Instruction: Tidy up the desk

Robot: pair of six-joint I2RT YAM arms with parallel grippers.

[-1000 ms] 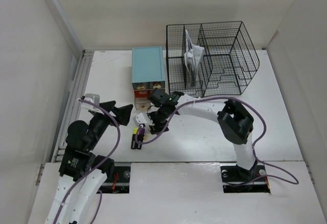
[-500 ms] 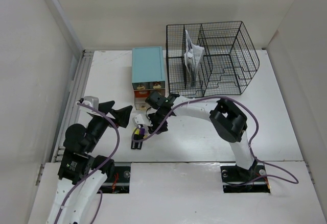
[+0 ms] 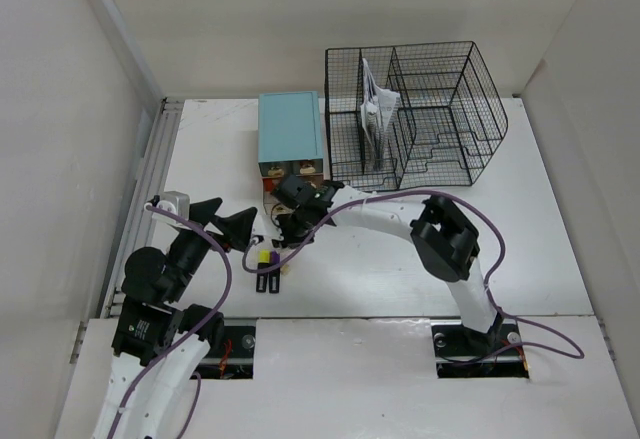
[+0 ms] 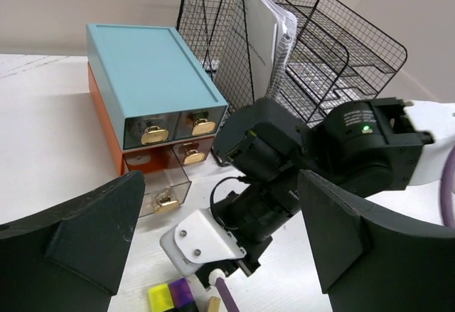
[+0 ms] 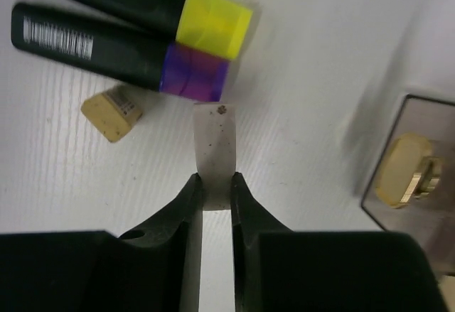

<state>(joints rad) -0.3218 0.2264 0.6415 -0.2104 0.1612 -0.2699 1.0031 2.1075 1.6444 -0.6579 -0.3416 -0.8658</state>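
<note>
The white desk [image 3: 380, 259] carries everything. My right gripper [image 3: 283, 227] is shut on a small flat white eraser [image 5: 213, 148] and holds it just above the desk, beside two black highlighters with yellow [image 5: 213, 22] and purple [image 5: 193, 74] caps. They also show in the top view [image 3: 267, 271]. A small tan stub [image 5: 109, 111] lies next to them. An open clear drawer [image 5: 416, 170] with a gold knob is behind the eraser. My left gripper [image 3: 232, 223] is open and empty, just left of the right gripper.
A teal-topped drawer box [image 3: 290, 131] stands behind the grippers, its lowest clear drawer [image 4: 160, 190] pulled out. A black wire mesh rack [image 3: 420, 109] with papers is at the back right. A grey rail [image 3: 150, 189] runs along the left edge.
My right gripper has moved left and a little back, toward the open drawer, and has closed on the eraser. My left gripper has stayed still. The highlighters have not moved.
</note>
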